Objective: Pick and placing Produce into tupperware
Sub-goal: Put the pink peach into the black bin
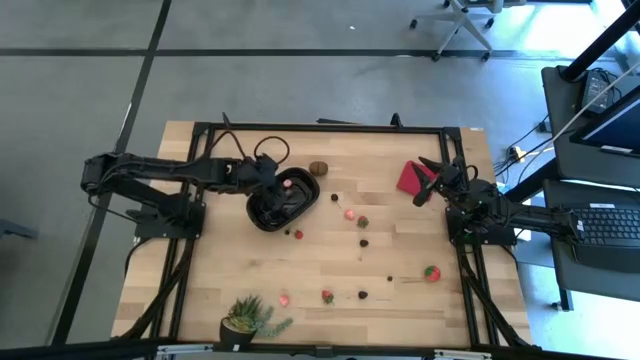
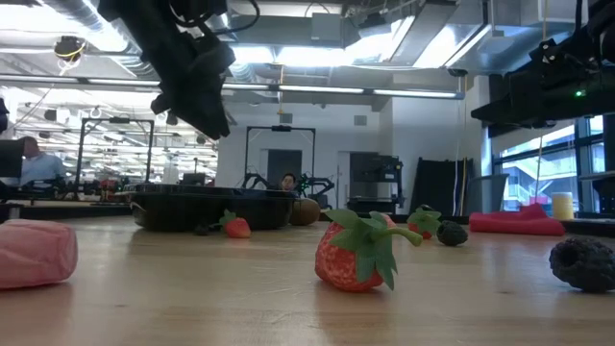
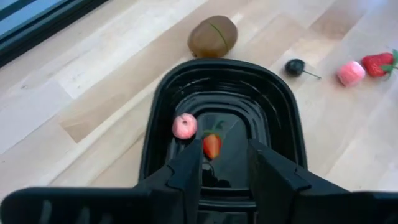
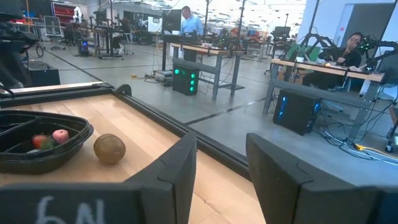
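Wooden table (image 1: 250, 265), black tupperware (image 1: 262, 216), scattered produce (image 1: 362, 222), potted plant (image 1: 248, 320), red square (image 1: 411, 177)

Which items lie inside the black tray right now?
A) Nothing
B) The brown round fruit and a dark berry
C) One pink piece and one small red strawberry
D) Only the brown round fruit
C: the left wrist view shows a pink piece and a small red strawberry inside the black tray, while the brown round fruit lies outside it on the table.
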`<state>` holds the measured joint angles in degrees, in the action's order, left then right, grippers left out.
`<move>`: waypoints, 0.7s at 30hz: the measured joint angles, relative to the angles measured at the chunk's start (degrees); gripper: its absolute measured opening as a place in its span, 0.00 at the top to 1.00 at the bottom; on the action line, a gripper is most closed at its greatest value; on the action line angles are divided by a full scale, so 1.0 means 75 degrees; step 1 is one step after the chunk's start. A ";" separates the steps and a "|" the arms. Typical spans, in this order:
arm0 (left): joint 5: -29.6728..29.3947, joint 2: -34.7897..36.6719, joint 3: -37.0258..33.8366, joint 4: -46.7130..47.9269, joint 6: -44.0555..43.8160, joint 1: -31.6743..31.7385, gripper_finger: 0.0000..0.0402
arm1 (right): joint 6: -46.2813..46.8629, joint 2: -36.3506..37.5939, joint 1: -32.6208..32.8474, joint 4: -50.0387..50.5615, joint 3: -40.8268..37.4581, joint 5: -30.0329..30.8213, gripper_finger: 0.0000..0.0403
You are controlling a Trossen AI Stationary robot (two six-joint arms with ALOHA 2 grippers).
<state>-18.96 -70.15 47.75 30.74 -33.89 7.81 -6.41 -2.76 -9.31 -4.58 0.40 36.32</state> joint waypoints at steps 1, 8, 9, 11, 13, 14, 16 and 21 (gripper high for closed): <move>0.0000 0.0000 0.0000 0.0000 0.0000 0.0034 0.72 | -0.0001 0.0000 -0.0002 0.0001 0.0000 0.0000 0.65; -0.0368 0.0000 0.0000 -0.0297 0.0736 0.0073 0.76 | -0.0006 0.0000 0.0001 0.0002 -0.0002 0.0001 0.65; -0.0364 -0.0003 0.0000 -0.0399 0.0850 0.0058 0.77 | -0.0006 0.0000 -0.0002 0.0003 -0.0002 0.0000 0.65; -0.0361 -0.0003 0.0000 -0.0581 0.1191 0.0013 0.78 | -0.0006 0.0000 -0.0002 0.0001 -0.0001 0.0000 0.65; -0.0361 -0.0003 0.0000 -0.0734 0.1397 -0.0062 0.80 | -0.0006 0.0000 0.0000 0.0003 -0.0002 0.0002 0.65; -0.0360 -0.0002 0.0000 -0.0807 0.1464 -0.0097 0.80 | -0.0009 0.0000 -0.0001 0.0003 -0.0001 0.0000 0.65; -0.0375 -0.0002 0.0000 -0.0884 0.1588 -0.0175 0.81 | -0.0009 0.0000 0.0000 0.0001 0.0000 0.0000 0.65; -0.0539 0.0204 0.0006 -0.0805 0.1586 -0.0501 0.84 | -0.0009 0.0000 0.0000 0.0003 -0.0001 0.0002 0.65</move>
<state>-23.00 -68.62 47.79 24.70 -21.99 4.05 -6.48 -2.76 -9.31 -4.56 0.40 36.33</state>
